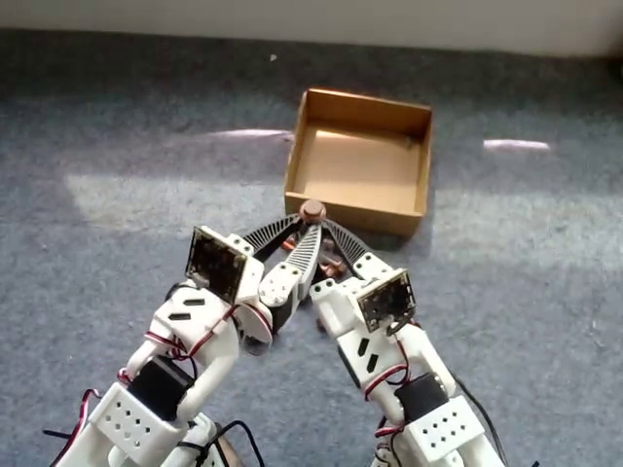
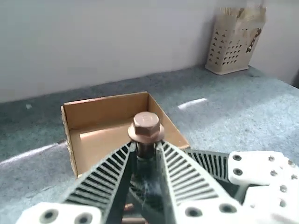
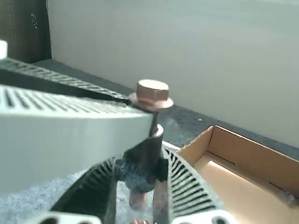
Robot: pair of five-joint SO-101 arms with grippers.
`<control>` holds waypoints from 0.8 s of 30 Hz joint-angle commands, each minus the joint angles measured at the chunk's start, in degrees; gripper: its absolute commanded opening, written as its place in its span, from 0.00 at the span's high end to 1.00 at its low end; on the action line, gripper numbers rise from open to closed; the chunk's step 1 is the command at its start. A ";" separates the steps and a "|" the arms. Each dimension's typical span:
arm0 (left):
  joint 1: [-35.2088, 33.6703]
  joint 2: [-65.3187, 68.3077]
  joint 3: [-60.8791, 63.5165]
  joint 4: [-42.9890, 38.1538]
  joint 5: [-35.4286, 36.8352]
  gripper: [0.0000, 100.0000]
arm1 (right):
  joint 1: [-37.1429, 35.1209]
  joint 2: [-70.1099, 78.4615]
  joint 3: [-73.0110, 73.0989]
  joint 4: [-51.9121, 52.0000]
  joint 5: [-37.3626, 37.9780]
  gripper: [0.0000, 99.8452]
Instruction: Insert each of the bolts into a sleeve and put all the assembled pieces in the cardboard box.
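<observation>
The bolt [image 2: 145, 127] is coppery metal with a dull sheen, the sleeve [image 3: 145, 156] dark and matt, the left pincer [image 2: 145, 146] and right pincer [image 3: 140, 168] ribbed black plastic on smooth white plastic, the cardboard box [image 1: 355, 216] matt brown, and the tabletop [image 1: 117, 165] rough grey carpet-like cloth.

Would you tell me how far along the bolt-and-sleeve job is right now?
Done: nothing yet; the cardboard box holds no assembled piece. In hand: the left hand grips a bolt upright, its shaft entering the dark sleeve in the right hand. Left: seating it, boxing it.
</observation>
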 commanded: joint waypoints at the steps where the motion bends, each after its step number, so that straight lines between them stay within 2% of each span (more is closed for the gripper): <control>1: 1.63 -0.57 -2.33 2.73 -0.70 0.88 | 1.54 -1.01 5.58 -1.80 0.35 1.00; 14: 1.54 -1.01 -2.33 3.78 -2.02 0.86 | 4.97 -1.01 5.58 -1.80 0.18 1.00; 17: 1.54 -1.10 -3.12 5.98 -5.01 0.86 | 4.97 -0.92 5.58 -1.80 0.26 1.00; 21: 1.54 -1.10 -4.62 9.41 -5.36 0.87 | 6.81 -0.84 5.58 -0.75 0.26 1.00; 24: -1.10 -1.10 -4.00 9.23 -5.54 0.90 | 8.66 -1.01 5.58 1.63 0.35 1.00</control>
